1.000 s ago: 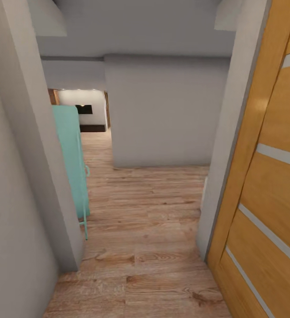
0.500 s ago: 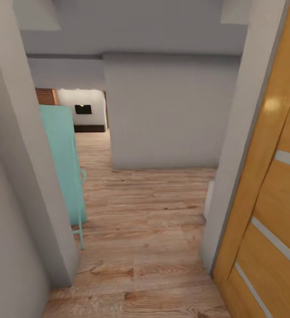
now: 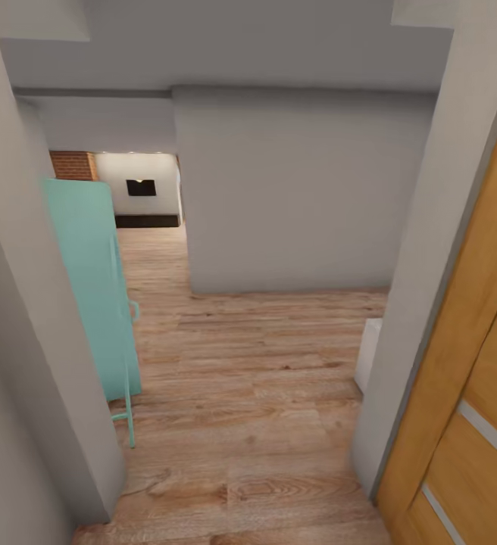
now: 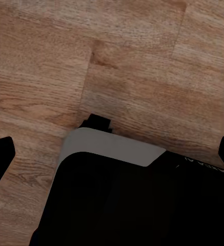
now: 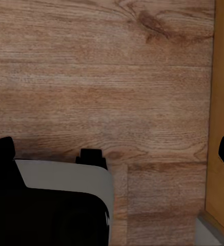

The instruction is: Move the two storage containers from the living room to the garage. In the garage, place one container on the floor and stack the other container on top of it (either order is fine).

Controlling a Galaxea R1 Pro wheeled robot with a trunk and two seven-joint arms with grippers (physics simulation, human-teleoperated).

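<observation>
1. Here the head view looks through a doorway along a hallway with a light wood-plank floor (image 3: pixel 248 393) and pale grey walls (image 3: pixel 294 189).
2. A wooden door (image 3: pixel 468 378) with pale horizontal inlays stands open at the right edge, against the grey doorframe (image 3: pixel 423 288).
3. On the left, a turquoise panel (image 3: pixel 89 288) with a thin turquoise leg stands upright just beyond the near wall corner.
4. Past the turquoise panel, a far opening shows a patch of red brick (image 3: pixel 73 164) and a lit white wall with a dark rectangle in it (image 3: pixel 141 188); this is a glimpse of the living room.
5. A small white object (image 3: pixel 368 352) sits low on the floor beside the right doorframe; what it is cannot be told.
6. In the left wrist view, the left gripper (image 4: pixel 112 154) hangs over bare wood planks, its dark fingertips far apart at the two edges of the frame, so the claw is spread wide and grasps nothing.
7. In the right wrist view, the right gripper (image 5: pixel 114 154) is likewise spread wide over the planks and grasps nothing, with the edge of the wooden door beside one fingertip.
8. Below both claws is part of the robot's dark base with a pale grey top, and around it lies plank flooring.
</observation>
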